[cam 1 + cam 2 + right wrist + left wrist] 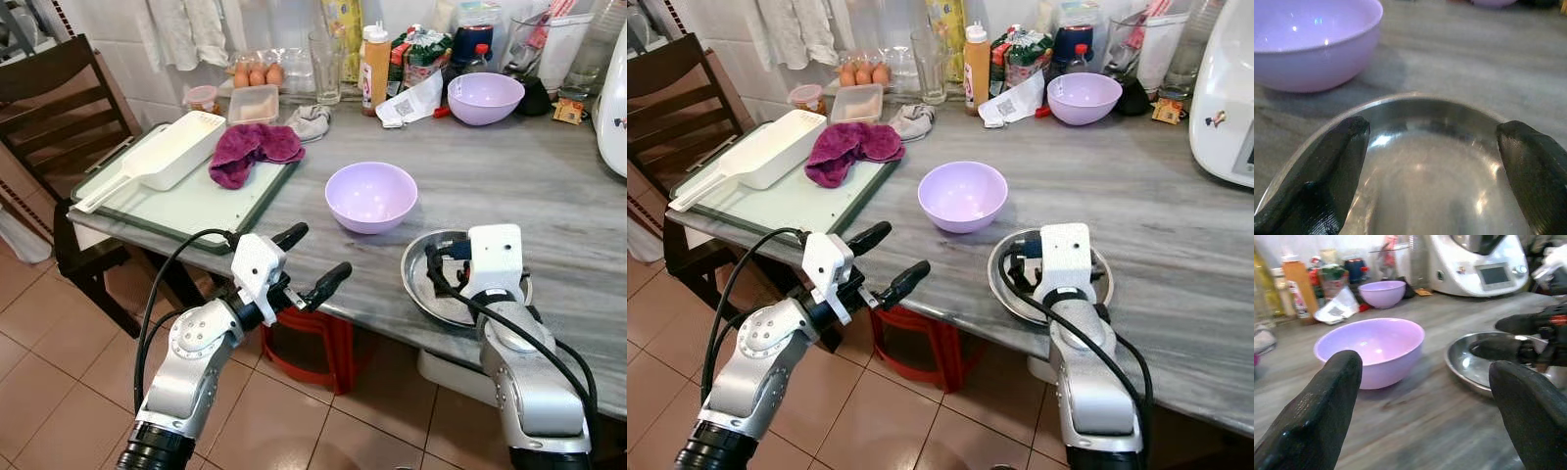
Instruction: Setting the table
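Note:
A lilac bowl (370, 196) stands near the middle of the grey marble table (549, 196). To its right, by the front edge, lies a shallow steel bowl (415, 279). My right gripper (1435, 161) hovers low over the steel bowl, open, with its fingers (1508, 324) spread across the bowl's inside and nothing held. My left gripper (319, 253) is open and empty, just off the table's front edge, pointing toward the lilac bowl (1371, 347). A second lilac bowl (484, 98) sits at the back right.
A green board (186, 206) at the left carries a white scoop-shaped container (167, 157) and a purple cloth (250, 149). Bottles, a glass, eggs and packets line the back. A white appliance (1225, 98) stands far right. A dark chair (59, 108) and a red stool (309, 343) stand nearby.

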`<state>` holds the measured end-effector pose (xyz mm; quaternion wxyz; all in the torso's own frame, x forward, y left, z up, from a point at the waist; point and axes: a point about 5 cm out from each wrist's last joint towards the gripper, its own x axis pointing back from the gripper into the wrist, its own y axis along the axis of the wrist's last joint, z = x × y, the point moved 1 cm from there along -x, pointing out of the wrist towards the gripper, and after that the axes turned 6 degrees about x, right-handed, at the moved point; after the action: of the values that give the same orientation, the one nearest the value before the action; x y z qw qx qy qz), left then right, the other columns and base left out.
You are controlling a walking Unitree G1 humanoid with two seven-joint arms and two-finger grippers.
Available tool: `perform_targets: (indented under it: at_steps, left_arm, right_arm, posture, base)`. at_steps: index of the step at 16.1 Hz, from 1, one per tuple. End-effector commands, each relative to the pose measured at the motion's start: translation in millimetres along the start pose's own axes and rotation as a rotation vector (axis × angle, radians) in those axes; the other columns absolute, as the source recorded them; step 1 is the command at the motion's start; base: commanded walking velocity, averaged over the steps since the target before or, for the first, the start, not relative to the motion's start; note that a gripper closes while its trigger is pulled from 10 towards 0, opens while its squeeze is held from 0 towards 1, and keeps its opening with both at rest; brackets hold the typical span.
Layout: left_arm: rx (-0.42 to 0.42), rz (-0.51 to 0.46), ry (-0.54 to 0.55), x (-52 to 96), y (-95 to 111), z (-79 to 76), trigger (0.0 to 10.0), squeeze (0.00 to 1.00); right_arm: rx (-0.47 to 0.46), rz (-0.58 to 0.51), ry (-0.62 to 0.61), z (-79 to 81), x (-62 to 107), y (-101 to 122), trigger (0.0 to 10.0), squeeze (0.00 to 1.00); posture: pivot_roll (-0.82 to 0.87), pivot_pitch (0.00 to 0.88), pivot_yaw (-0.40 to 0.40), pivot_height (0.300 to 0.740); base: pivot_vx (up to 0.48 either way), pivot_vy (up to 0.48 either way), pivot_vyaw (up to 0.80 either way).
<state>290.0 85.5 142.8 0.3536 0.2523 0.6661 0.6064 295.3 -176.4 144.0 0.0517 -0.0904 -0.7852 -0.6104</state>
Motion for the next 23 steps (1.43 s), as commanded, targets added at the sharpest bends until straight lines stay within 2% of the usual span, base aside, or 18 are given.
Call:
perform_targets:
  at_steps: [1, 2, 3, 5, 6, 14, 23]
  left_arm:
    - [-0.004, -0.002, -0.026, 1.5, 4.4, -0.1, 10.0, 0.0]
    - [0.005, 0.024, -0.062, 5.1, 0.4, -2.8, 10.0, 0.0]
    - [0.004, 0.048, -0.079, 7.2, -3.2, -3.5, 10.0, 0.0]
    - [0.01, 0.077, -0.111, 9.5, -8.4, -5.5, 10.0, 0.0]
    - [0.003, 0.094, -0.126, 10.8, -11.3, -6.3, 10.0, 0.0]
    - [-0.008, 0.139, -0.149, 14.7, -18.9, -8.7, 10.0, 0.0]
    - [-0.015, 0.144, -0.144, 15.5, -19.3, -8.5, 10.0, 0.0]
  right_arm:
    - [-0.027, 0.027, -0.005, -0.2, -0.8, -1.3, 10.0, 1.0]
    - [-0.028, 0.037, -0.005, -0.1, -2.5, -1.4, 10.0, 0.8]
    - [-0.032, 0.043, -0.003, 0.8, -4.1, -1.4, 10.0, 0.75]
    - [-0.038, 0.048, 0.008, 3.7, -7.8, 0.6, 10.0, 0.54]
    - [-0.042, 0.058, 0.021, 6.2, -10.0, 1.0, 10.0, 0.51]
    - [-0.085, 0.124, 0.054, 19.2, -27.0, -5.7, 10.0, 0.49]
    - [-0.098, 0.105, 0.022, 14.8, -44.4, -5.2, 10.0, 0.49]
  posture:
    - [-0.29, 0.087, 0.113, 0.74]
    - [-0.28, 0.089, 0.112, 0.74]
    - [-0.28, 0.089, 0.11, 0.74]
    - [-0.28, 0.089, 0.11, 0.74]
    - [-0.28, 0.089, 0.11, 0.74]
    - [-0.26, 0.09, 0.104, 0.74]
    - [-0.25, 0.093, 0.107, 0.74]
  base:
    - [0.0, 0.0, 0.0]
    - [0.0, 0.0, 0.0]
    - [0.0, 0.0, 0.0]
    - [0.0, 0.0, 0.0]
    - [0.0, 0.0, 0.0]
    - [0.0, 0.0, 0.0]
    - [0.0, 0.0, 0.0]
